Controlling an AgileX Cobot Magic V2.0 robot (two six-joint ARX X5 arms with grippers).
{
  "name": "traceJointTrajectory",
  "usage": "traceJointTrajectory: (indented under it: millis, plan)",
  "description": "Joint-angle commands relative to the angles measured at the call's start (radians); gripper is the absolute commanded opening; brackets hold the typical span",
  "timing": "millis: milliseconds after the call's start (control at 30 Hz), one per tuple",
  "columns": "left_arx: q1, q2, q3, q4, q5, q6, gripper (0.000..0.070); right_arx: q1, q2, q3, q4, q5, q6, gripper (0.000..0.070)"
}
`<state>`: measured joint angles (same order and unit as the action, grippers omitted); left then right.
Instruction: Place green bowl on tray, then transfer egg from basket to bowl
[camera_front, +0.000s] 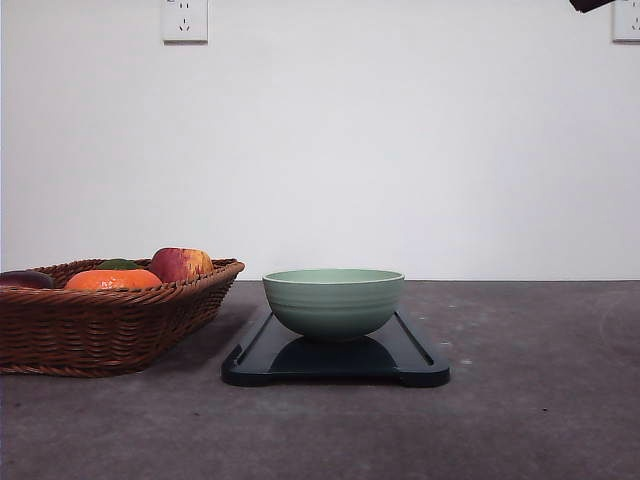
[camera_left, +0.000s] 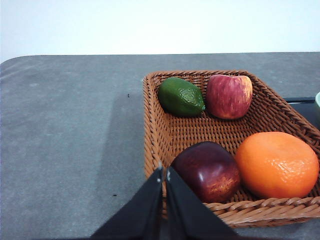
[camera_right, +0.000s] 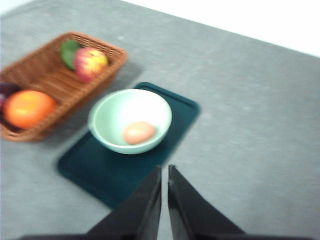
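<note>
Basket (camera_front: 105, 325), one: wide, shallow brown wicker, at the left of the grey counter (camera_front: 540, 400). Contents, four fruits: one green avocado (camera_left: 181, 96), one red-yellow apple (camera_left: 229, 96), one dark purple plum (camera_left: 207, 171), one orange (camera_left: 277, 164).

Tray (camera_front: 410, 355), one: flat, dark blue-black, rounded corners, just right of the basket, long axis running away from the robot.

Green bowl (camera_front: 334, 300), one: pale sage, faint ridges outside, lighter rim, upright on the tray, mouth up.

Egg (camera_right: 139, 132), one: tan, lying on its side in the bowl's bottom; the blurred right wrist view hides its exact axis.

Left gripper (camera_left: 164, 172), fingers pressed together, empty, above the basket's near rim. Right gripper (camera_right: 164, 172), fingers pressed together, empty, high above the counter, to the right of the tray.
</note>
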<state>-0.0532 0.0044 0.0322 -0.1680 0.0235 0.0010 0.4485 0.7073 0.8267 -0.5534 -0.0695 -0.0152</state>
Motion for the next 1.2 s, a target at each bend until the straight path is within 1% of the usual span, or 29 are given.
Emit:
traceJointTrajectory:
  millis: [0, 67, 233, 333, 500, 633, 700, 833, 1167]
  plan:
    - [0.001, -0.002, -0.019, 0.011, -0.002, 0.009, 0.0, -0.008, -0.01, -0.044, 0.023, 0.034, -0.036, 0.0014]
    - [0.001, -0.002, -0.019, 0.011, -0.002, 0.009, 0.0, -0.026, -0.049, -0.139, 0.113, 0.044, -0.038, 0.0013]
    - [0.001, -0.002, -0.019, 0.011, -0.002, 0.009, 0.0, -0.077, -0.224, -0.444, 0.42, 0.045, -0.045, 0.0014]
    - [0.001, -0.002, -0.019, 0.011, -0.002, 0.009, 0.0, -0.124, -0.339, -0.576, 0.499, 0.056, -0.058, 0.0014]
    - [0.001, -0.002, -0.019, 0.011, -0.002, 0.009, 0.0, -0.226, -0.522, -0.715, 0.508, 0.072, -0.048, 0.0014]
    - [0.001, -0.002, -0.019, 0.011, -0.002, 0.009, 0.0, -0.291, -0.646, -0.792, 0.51, 0.071, -0.036, 0.0014]
    - [0.001, -0.002, -0.019, 0.011, -0.002, 0.009, 0.0, -0.317, -0.7, -0.816, 0.484, 0.071, -0.019, 0.0014]
    - [0.001, -0.002, -0.019, 0.011, -0.002, 0.009, 0.0, -0.346, -0.704, -0.815, 0.447, 0.075, -0.01, 0.0013]
    - [0.001, -0.001, -0.019, 0.011, -0.002, 0.009, 0.0, -0.358, -0.704, -0.814, 0.451, 0.074, -0.011, 0.0013]
